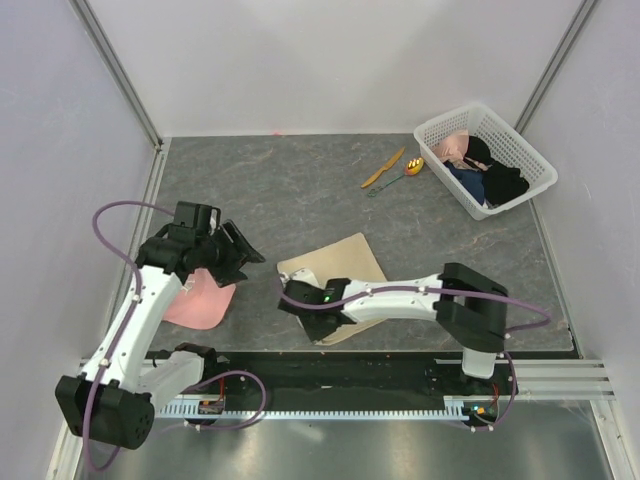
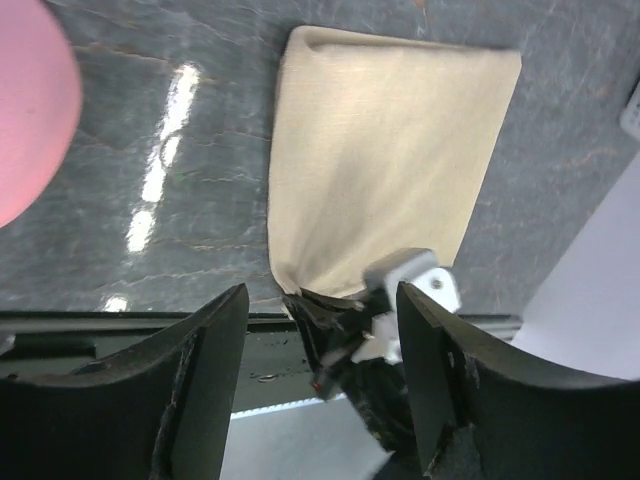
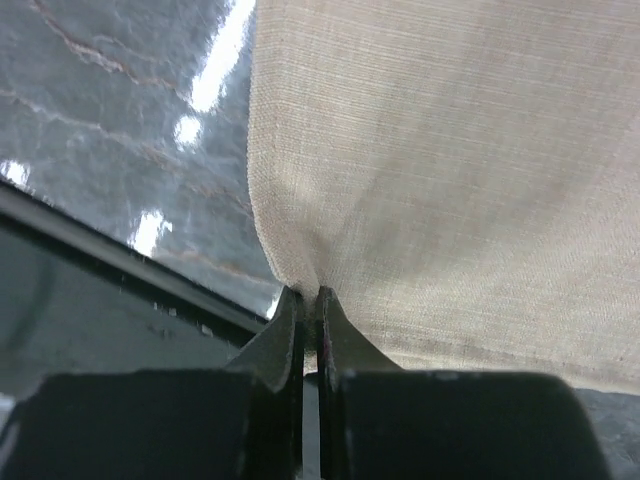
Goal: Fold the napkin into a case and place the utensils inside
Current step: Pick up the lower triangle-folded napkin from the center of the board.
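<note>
The beige napkin (image 1: 338,262) lies flat on the grey table in front of the arms, folded into a rectangle (image 2: 385,150). My right gripper (image 1: 288,294) is shut on the napkin's near left corner, and the cloth (image 3: 450,170) puckers between the closed fingertips (image 3: 311,297). My left gripper (image 1: 238,254) hovers open to the left of the napkin with nothing between its fingers (image 2: 320,300). The utensils lie far back on the table: an orange knife (image 1: 383,168) and a spoon (image 1: 404,174) with a yellow bowl and green handle, side by side near the basket.
A white basket (image 1: 440,126) with dark and pink clothes stands at the back right. A pink cap (image 1: 202,300) lies under the left arm, seen also as the pink cap (image 2: 30,110) in the left wrist view. The black rail runs along the table's near edge (image 1: 380,355).
</note>
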`<action>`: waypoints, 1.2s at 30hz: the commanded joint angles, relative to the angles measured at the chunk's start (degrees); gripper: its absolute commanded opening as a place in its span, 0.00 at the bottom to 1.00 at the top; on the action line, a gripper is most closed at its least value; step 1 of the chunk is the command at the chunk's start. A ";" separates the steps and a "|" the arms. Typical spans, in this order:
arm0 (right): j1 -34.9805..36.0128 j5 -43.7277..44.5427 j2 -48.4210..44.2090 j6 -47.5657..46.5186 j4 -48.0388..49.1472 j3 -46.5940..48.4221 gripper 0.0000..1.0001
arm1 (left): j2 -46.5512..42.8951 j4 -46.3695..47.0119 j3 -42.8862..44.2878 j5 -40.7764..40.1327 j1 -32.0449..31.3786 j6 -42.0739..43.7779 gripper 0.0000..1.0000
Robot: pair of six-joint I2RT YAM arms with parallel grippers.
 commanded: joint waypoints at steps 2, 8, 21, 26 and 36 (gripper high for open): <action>-4.41 -9.93 -11.78 -1.13 9.86 -7.31 0.00 | 5.17 15.65 -4.87 10.28 0.02 3.11 0.70; -9.59 -17.84 -20.05 1.33 15.75 -13.47 0.00 | 12.39 22.34 -5.76 7.84 -2.26 3.29 0.73; -17.51 -25.31 -27.79 4.41 22.61 -22.79 0.00 | 21.89 25.25 -6.72 2.30 -5.17 -0.58 0.73; -19.35 -26.81 -29.37 4.85 24.01 -24.55 0.00 | 25.40 25.60 -7.16 3.00 -5.69 -2.07 0.67; -22.25 -28.92 -30.34 5.46 25.33 -25.26 0.00 | 29.18 29.90 -9.97 5.02 -5.87 -2.07 0.64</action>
